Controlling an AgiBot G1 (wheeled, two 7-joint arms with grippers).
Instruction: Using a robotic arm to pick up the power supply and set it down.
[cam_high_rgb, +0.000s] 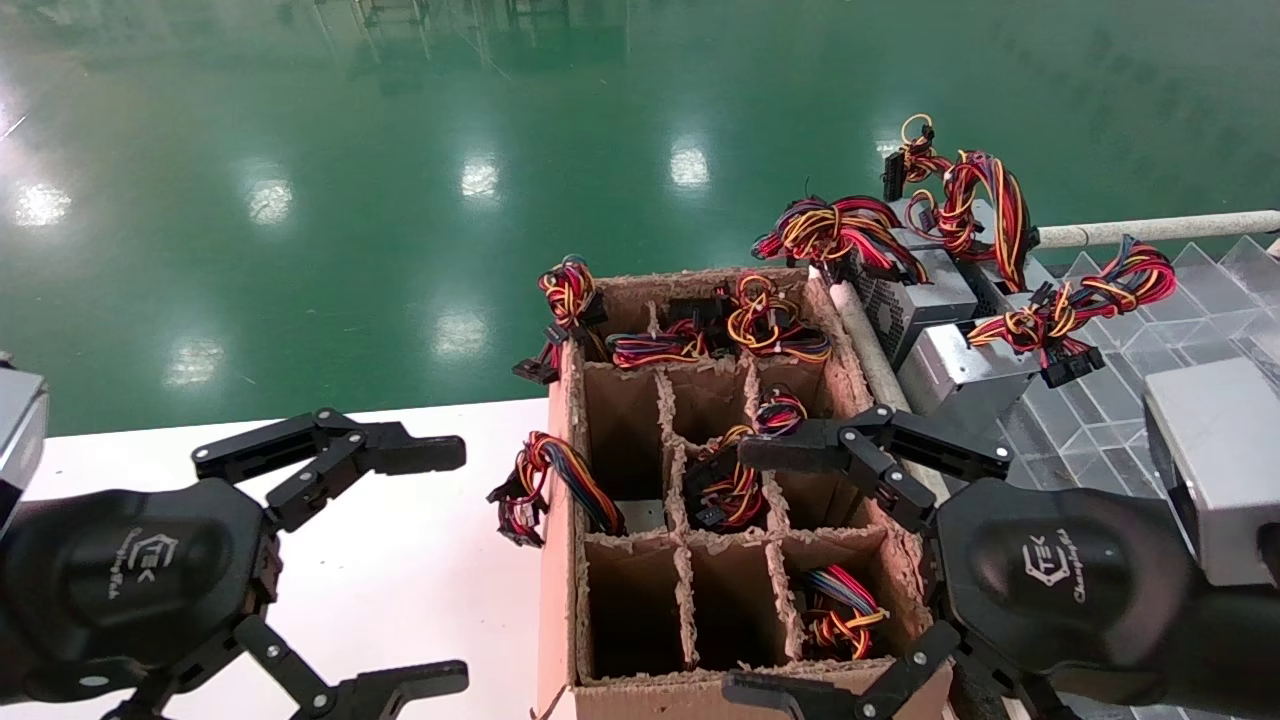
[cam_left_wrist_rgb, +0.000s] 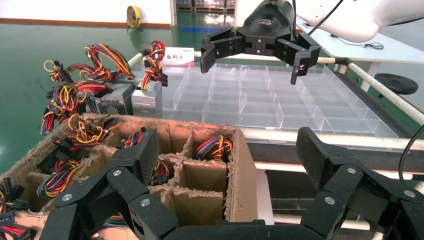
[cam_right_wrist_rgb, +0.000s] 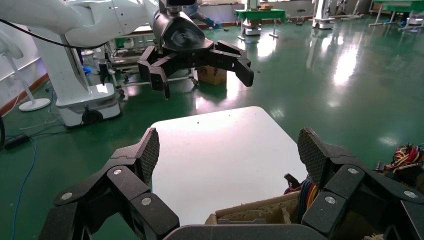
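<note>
Here: white table (cam_high_rgb: 400, 560) beneath left gripper (cam_high_rgb: 400, 570), jaws spread, empty, parked well left of carton (cam_high_rgb: 560, 520). Right gripper (cam_high_rgb: 790, 570) over carton's near-right cells, jaws wide, holding nothing. Power supply (cam_high_rgb: 640, 515) sits deep in cell left of right jaws. Risks: cardboard dividers block jaws; looped wires (cam_high_rgb: 545, 485) snag rim on lift.

Glossy black palms (cam_high_rgb: 140, 575), white logos

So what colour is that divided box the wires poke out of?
Brown cardboard carton, frayed dividers; clearest in the head view.
</note>
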